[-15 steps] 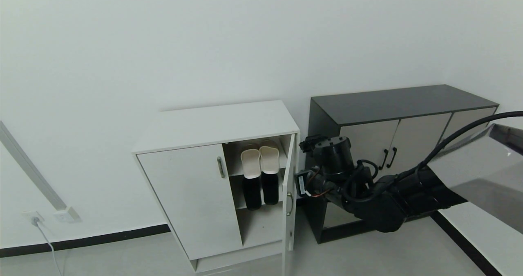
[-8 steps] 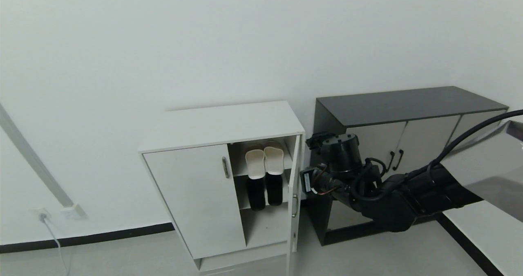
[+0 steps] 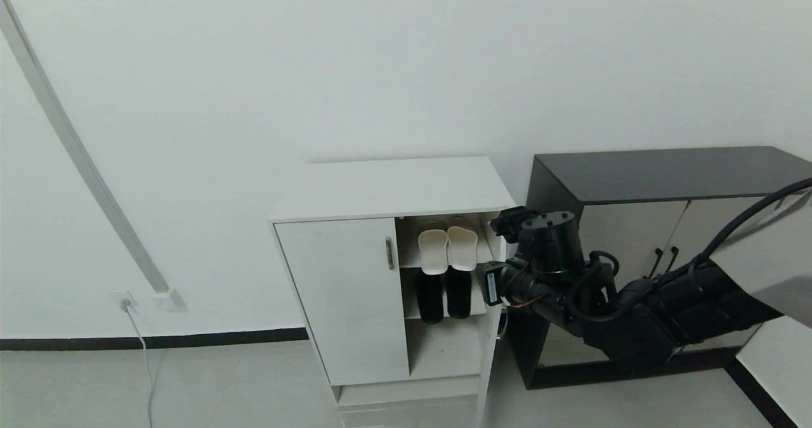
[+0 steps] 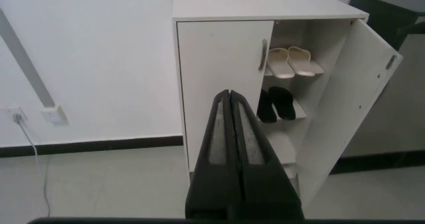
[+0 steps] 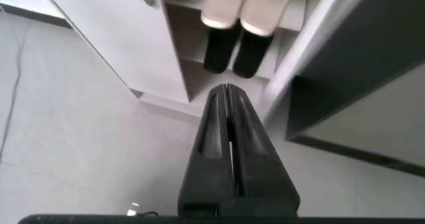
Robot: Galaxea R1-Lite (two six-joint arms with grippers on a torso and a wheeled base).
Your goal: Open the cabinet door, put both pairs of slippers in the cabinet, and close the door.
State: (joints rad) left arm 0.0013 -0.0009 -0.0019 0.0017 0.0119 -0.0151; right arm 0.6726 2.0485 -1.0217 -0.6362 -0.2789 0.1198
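Note:
The white cabinet (image 3: 393, 190) stands against the wall with its left door shut and its right door (image 3: 490, 358) swung open, seen edge-on. A white pair of slippers (image 3: 447, 248) lies on the top shelf and a black pair of slippers (image 3: 444, 301) on the shelf below. My right arm is just outside the open door, on its right side. In the right wrist view the right gripper (image 5: 228, 88) is shut and empty, its tips toward the cabinet's lower shelves and the black slippers (image 5: 236, 51). My left gripper (image 4: 230, 92) is shut and empty, facing the cabinet (image 4: 226, 58) and its open door (image 4: 358, 111) from a distance.
A dark low cabinet (image 3: 666, 174) with grey doors stands right of the white one, close behind the open door. A wall socket with a hanging cable (image 3: 124, 301) and a slanted conduit (image 3: 76, 142) are at the left. Bare floor lies in front.
The whole head view has slid to the right, so the camera has turned. The right arm keeps its place beside the open door. The slippers have not moved.

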